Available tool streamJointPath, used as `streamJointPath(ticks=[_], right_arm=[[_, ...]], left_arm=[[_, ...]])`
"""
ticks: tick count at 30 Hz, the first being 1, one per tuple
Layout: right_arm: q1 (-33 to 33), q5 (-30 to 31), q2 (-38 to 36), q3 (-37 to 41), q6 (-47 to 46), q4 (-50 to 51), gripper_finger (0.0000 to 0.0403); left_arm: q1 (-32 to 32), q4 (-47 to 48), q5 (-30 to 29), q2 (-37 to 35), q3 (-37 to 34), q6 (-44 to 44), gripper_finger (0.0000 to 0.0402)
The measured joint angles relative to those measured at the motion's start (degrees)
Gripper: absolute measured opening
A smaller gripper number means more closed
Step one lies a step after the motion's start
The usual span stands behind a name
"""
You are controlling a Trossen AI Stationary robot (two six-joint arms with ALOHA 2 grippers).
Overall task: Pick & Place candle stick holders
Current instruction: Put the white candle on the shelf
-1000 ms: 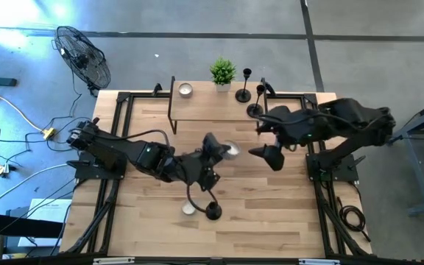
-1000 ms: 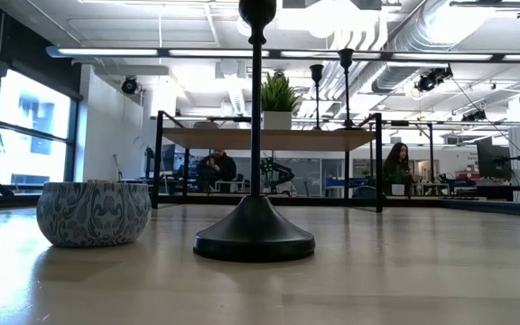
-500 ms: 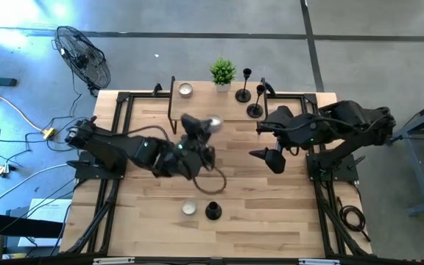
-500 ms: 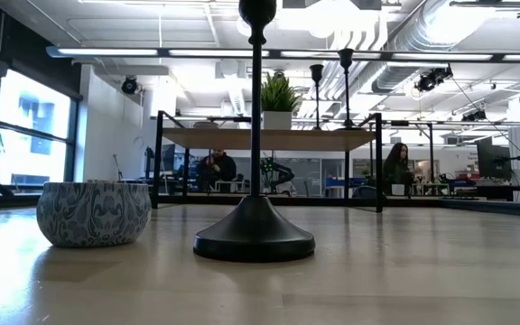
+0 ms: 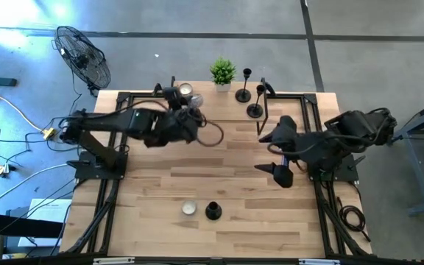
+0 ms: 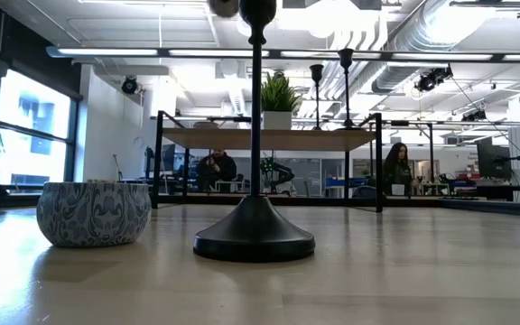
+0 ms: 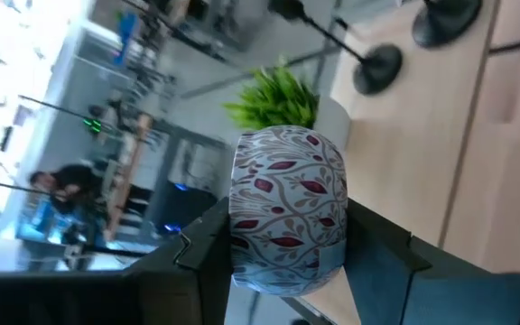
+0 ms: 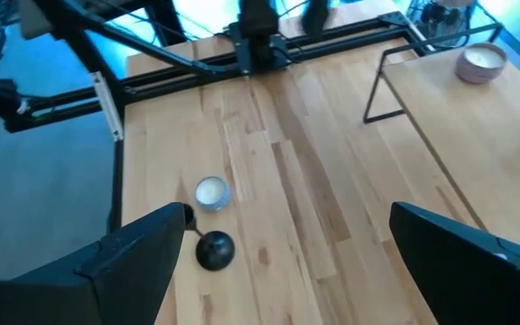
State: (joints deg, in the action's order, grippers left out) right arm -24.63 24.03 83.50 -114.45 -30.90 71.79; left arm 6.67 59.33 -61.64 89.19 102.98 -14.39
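High view shows your left hand (image 5: 191,101) clamped on a patterned candle jar (image 7: 287,209) over the raised shelf (image 5: 219,110) at the desk's far edge. Two candle stick holders (image 5: 244,94) stand there; a third (image 5: 213,211) sits near the front edge. Your right hand (image 5: 280,175) hangs apart, empty.

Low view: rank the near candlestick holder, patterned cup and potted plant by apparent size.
1. Near candlestick holder
2. Patterned cup
3. Potted plant
The plant sits farther back on the shelf, so its true rank is unsure.
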Motion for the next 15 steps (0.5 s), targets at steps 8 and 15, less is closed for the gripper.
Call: streamJointPath(ticks=[8, 15], right_arm=[[-3.5, 0.5, 0.0, 0.0, -0.7, 0.0, 0.0385], [-5.9, 1.5, -0.4, 0.0, -1.7, 0.5, 0.0385]], left_arm=[[-9.9, -0.3, 8.1, 0.0, -5.4, 3.3, 0.0161], [-14.3, -13.3, 13.3, 0.2, -18.1, 1.8, 0.0161]])
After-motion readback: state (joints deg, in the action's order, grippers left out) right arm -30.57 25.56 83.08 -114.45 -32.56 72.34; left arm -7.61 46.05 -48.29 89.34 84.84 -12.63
